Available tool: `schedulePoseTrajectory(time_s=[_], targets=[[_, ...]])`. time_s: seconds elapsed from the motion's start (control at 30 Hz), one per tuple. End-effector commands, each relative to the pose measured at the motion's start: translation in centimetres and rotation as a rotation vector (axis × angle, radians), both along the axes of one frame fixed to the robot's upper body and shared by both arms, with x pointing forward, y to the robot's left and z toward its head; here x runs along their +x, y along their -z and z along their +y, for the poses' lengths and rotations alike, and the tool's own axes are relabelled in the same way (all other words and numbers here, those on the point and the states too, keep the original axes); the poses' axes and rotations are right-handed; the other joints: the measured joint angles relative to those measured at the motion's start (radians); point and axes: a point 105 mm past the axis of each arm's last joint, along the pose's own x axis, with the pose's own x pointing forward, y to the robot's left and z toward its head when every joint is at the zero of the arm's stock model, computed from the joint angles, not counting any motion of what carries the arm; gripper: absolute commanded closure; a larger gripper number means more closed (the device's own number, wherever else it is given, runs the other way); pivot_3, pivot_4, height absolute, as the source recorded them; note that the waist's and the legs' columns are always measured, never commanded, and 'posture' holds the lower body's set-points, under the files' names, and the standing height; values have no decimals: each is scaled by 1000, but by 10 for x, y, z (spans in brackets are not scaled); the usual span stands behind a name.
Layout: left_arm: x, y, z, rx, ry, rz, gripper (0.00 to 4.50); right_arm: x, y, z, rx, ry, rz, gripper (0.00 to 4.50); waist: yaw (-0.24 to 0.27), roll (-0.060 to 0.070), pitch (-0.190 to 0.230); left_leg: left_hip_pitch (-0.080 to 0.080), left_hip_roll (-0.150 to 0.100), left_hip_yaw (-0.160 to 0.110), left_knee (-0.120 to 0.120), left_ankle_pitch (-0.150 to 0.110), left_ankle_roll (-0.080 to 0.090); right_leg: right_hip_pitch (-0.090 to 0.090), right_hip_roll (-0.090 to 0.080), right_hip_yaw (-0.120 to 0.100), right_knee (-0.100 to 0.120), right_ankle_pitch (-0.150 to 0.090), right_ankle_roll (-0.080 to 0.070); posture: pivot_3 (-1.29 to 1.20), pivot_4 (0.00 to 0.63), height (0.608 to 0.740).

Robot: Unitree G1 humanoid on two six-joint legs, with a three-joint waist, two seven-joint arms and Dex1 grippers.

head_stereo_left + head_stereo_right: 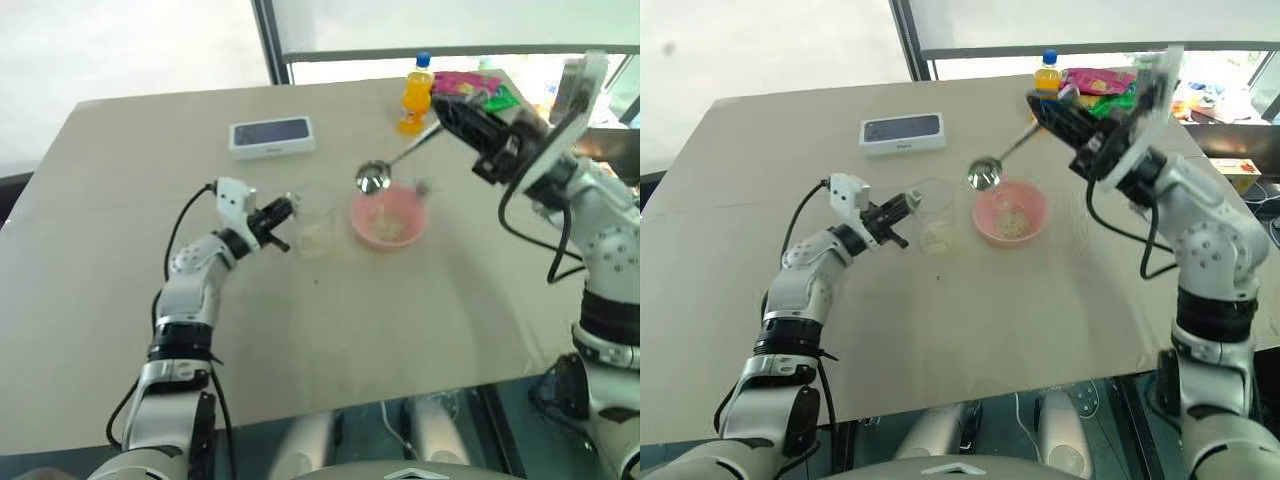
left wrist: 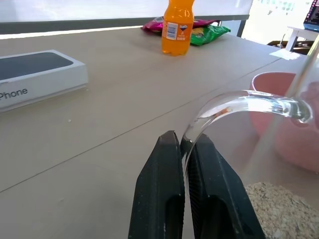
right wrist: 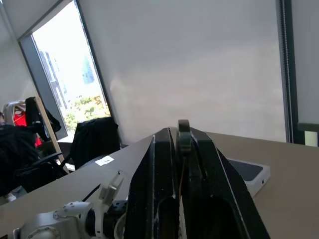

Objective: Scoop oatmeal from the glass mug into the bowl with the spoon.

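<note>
Pinching the glass handle of the mug (image 2: 279,149), your left gripper (image 2: 185,144) has its two black fingers pressed together on the clear loop, as the left wrist view shows close up. From the head views you see that gripper (image 1: 283,212) reaching level across the table (image 1: 150,150) to the mug's (image 1: 313,228) side, with the mug standing upright on the tabletop. Oatmeal (image 2: 279,209) lies in the mug's bottom as a pale flaky heap.

Your right gripper (image 1: 447,112) is clamped shut on the end of the spoon (image 1: 395,160) handle; in the right wrist view a short bit of that handle (image 3: 183,137) pokes out between the closed fingers. The arm is raised above the table's far right part, and the spoon slopes down from it toward you, its oval bowl hanging just above the far rim of the bowl (image 1: 388,218). Whether the spoon bowl carries flakes you cannot tell.

The pink bowl sits just beside the mug, on its right, and already holds a small patch of oatmeal (image 1: 1013,222).

Farther back you have a white phone box (image 1: 272,136) lying flat, an orange bottle (image 1: 415,95) standing upright, and snack packets (image 1: 478,88) near the far edge.
</note>
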Motion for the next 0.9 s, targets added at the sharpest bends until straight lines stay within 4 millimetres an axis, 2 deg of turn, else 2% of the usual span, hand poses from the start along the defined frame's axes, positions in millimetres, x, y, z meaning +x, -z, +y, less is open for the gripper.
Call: schedulePoseTrajectory(time_s=[0.03,0.13,0.3,0.4,0.53,0.73,0.9], targets=[[0,-20,-7,12,18,-82,4470,-5,-7,12,-12,-48,-27,4500,0,0,0,-2,0,0,1,0,0,-2,0,0,0,0,0,0,150,740],[2,-19,-10,22,34,-74,4470,-3,-5,28,-56,-73,-23,4500,-3,0,0,-7,0,0,5,0,0,-6,0,0,2,0,0,0,150,740],[2,-26,-18,31,58,-114,4470,7,14,47,-181,-71,-27,4500,-3,0,0,-8,-1,0,9,0,0,-5,0,0,4,0,0,0,150,740],[1,-32,-23,53,73,-141,4470,9,18,54,-225,-78,-36,4500,-2,0,0,-8,-1,0,10,0,0,-5,0,0,5,0,0,0,150,740],[1,-37,-30,61,88,-165,4470,18,37,64,-390,-41,-62,4500,-3,0,0,-8,-1,0,10,0,0,-5,0,0,5,0,0,0,150,740],[0,-40,-35,83,97,-192,4470,24,58,75,-498,-44,-61,4500,-3,0,0,-8,-1,0,10,0,0,-5,0,0,5,0,0,0,150,740],[-2,-40,-40,101,114,-203,4470,31,73,81,-589,7,-124,4500,-5,0,0,-8,-1,0,10,0,0,-6,0,0,5,0,0,0,150,740]])
